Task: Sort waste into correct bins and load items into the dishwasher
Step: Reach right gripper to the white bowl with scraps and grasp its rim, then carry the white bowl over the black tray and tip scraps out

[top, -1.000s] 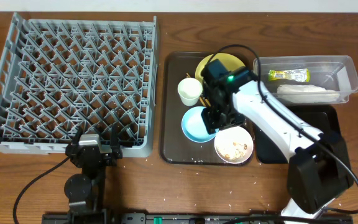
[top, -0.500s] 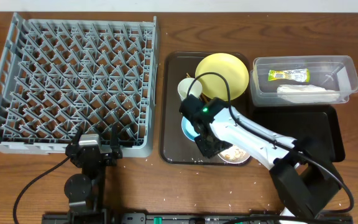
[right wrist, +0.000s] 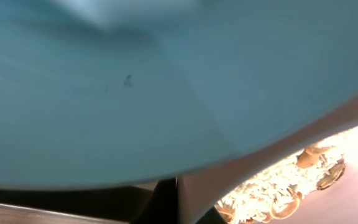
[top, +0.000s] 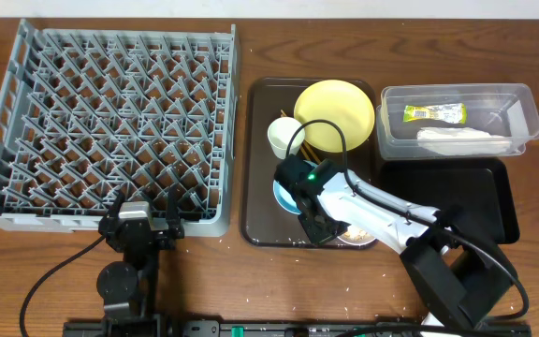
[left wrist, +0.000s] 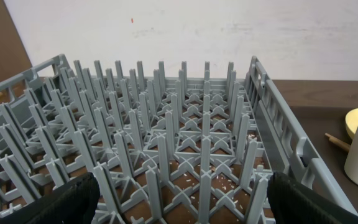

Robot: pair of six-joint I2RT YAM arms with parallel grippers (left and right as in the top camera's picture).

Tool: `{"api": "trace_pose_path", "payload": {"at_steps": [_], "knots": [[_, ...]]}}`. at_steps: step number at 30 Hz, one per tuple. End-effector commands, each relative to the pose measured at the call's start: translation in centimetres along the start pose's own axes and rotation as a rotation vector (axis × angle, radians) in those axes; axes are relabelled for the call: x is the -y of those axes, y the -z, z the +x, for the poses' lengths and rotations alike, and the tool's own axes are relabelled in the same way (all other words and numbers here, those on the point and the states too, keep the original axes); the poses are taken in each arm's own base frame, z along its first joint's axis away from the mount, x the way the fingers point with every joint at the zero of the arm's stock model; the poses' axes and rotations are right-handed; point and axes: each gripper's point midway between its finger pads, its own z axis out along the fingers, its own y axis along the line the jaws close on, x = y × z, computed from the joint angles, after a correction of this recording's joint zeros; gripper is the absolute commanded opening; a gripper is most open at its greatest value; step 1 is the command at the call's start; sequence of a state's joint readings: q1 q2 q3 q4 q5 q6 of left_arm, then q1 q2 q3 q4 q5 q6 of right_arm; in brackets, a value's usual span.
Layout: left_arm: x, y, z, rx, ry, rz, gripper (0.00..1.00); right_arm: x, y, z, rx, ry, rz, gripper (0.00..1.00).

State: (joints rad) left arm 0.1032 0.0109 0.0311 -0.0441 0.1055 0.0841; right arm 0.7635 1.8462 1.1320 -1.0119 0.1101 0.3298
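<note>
My right gripper (top: 314, 225) is low over the brown tray (top: 259, 159), shut on the left rim of the white bowl. In the right wrist view the light blue bowl (right wrist: 135, 81) fills nearly everything, pressed close above the gripper (right wrist: 176, 208). The white bowl (right wrist: 278, 186), holding rice and scraps, lies just to the right. The arm hides most of the white bowl (top: 356, 240) from overhead. The yellow plate (top: 335, 112), white cup (top: 285, 138) and chopsticks (top: 301, 150) stay on the tray. My left gripper (top: 145, 204) stands open at the near edge of the grey dish rack (top: 110, 122).
The clear tub (top: 531, 122) at the back right holds the green-and-yellow wrapper (top: 433, 113) and the white napkin (top: 464, 140). A glossy black tray (top: 489, 197) lies in front of it. Rice grains are scattered under the rack's pegs (left wrist: 185, 143).
My right arm moved down to the left rim of the white bowl, and its jaws shut there. The left arm has not moved.
</note>
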Motion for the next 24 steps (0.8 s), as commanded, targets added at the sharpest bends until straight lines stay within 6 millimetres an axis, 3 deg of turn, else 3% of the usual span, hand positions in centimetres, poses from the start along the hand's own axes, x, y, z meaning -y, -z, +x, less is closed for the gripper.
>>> {"api": "trace_pose_path", "payload": {"at_steps": [1, 7, 14, 20, 24], "knots": [[0.0, -0.2, 1.6, -0.038, -0.01, 0.004, 0.87, 0.0, 2.2, -1.5, 0.06, -0.007, 0.005, 0.01], [0.0, -0.2, 1.6, -0.038, -0.01, 0.004, 0.87, 0.1, 7.4, -2.9, 0.169, -0.054, -0.112, 0.01], [0.0, -0.2, 1.6, -0.038, -0.01, 0.004, 0.87, 5.1, 12.1, -2.5, 0.314, -0.218, -0.255, 0.01], [0.0, -0.2, 1.6, -0.038, -0.01, 0.004, 0.87, 9.5, 12.4, -1.3, 0.415, -0.333, -0.431, 0.01], [0.0, -0.2, 1.6, -0.038, -0.01, 0.004, 0.87, 11.2, 11.9, -0.7, 0.481, -0.374, -0.578, 0.01]]}}
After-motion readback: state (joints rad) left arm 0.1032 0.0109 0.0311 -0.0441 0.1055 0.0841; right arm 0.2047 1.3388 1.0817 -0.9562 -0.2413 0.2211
